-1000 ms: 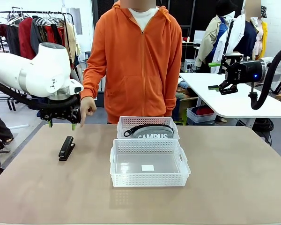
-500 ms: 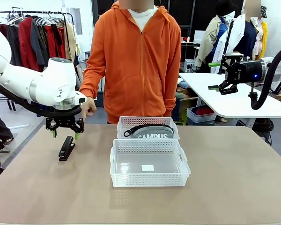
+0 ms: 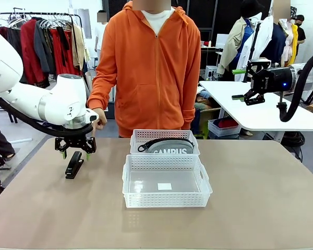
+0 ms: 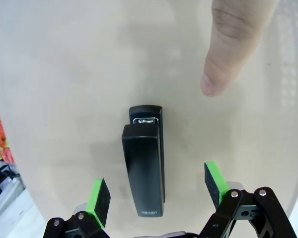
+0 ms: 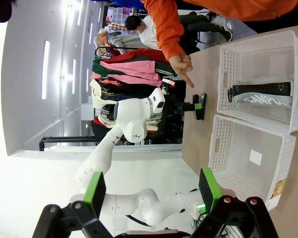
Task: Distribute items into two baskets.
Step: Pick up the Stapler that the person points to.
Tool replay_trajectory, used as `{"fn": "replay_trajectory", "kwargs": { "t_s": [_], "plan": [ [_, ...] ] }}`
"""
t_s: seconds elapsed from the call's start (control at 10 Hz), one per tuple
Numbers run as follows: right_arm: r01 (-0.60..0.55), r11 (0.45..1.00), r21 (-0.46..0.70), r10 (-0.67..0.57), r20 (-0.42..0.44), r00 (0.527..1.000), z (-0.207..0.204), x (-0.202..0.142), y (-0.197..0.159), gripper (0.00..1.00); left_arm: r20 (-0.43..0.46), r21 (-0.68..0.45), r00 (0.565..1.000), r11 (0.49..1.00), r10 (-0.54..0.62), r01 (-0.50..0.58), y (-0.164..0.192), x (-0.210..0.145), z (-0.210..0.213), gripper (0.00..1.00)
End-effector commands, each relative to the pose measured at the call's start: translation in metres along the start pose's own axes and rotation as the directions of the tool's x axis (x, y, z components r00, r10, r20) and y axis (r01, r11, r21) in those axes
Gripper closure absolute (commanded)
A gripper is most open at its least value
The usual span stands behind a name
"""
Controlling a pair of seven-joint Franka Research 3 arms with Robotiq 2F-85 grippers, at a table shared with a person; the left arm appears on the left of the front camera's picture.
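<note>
The black stapler (image 3: pixel 74 164) (image 4: pixel 144 166) lies flat on the table at the left. My left gripper (image 3: pixel 76 154) (image 4: pixel 159 191) hangs open just above it, green pads on either side, not touching. The person's finger (image 4: pixel 228 44) points at the table just beyond the stapler. The grey "CAMPUS" pouch (image 3: pixel 169 146) (image 5: pixel 262 94) lies in the far basket (image 3: pixel 137 136). The near basket (image 3: pixel 166 199) (image 5: pixel 248 158) holds only a small white label. My right gripper (image 3: pixel 239 83) (image 5: pixel 151 191) is open, raised high at the right, away from the table.
A white side table (image 3: pixel 261 112) stands behind at the right. Clothes racks (image 3: pixel 41 31) stand behind at the left. The person in an orange hoodie (image 3: pixel 151 67) stands at the far edge, one hand (image 3: pixel 98 119) near my left gripper.
My left gripper has come down and moved slightly right, from above the table's far left edge to just over the stapler. The right arm has not moved.
</note>
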State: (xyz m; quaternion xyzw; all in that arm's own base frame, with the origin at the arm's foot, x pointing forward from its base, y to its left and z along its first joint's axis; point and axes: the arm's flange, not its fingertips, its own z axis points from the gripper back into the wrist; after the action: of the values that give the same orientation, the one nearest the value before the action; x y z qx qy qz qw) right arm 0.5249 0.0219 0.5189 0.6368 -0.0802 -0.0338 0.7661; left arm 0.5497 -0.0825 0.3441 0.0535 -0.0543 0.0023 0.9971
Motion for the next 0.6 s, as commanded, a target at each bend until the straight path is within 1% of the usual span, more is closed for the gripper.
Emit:
{"fn": "replay_trajectory", "kwargs": {
  "t_s": [0.0,0.3,0.5],
  "plan": [
    [0.0,1.0,0.022,0.0,0.01,1.0,0.001,0.0,0.003,0.0,-0.008,-0.026,1.0,1.0,-0.004,0.003,0.005,0.006,-0.007,0.0],
    [0.0,1.0,0.022,0.0,0.01,1.0,0.001,0.0,0.003,0.0,-0.032,-0.051,0.999,0.999,0.008,-0.01,0.01,0.007,-0.016,0.0],
    [0.0,1.0,0.022,0.0,0.01,1.0,0.001,0.0,0.003,0.0,-0.047,-0.063,0.999,0.998,0.026,-0.029,0.014,0.007,-0.018,0.39]
  ]
}}
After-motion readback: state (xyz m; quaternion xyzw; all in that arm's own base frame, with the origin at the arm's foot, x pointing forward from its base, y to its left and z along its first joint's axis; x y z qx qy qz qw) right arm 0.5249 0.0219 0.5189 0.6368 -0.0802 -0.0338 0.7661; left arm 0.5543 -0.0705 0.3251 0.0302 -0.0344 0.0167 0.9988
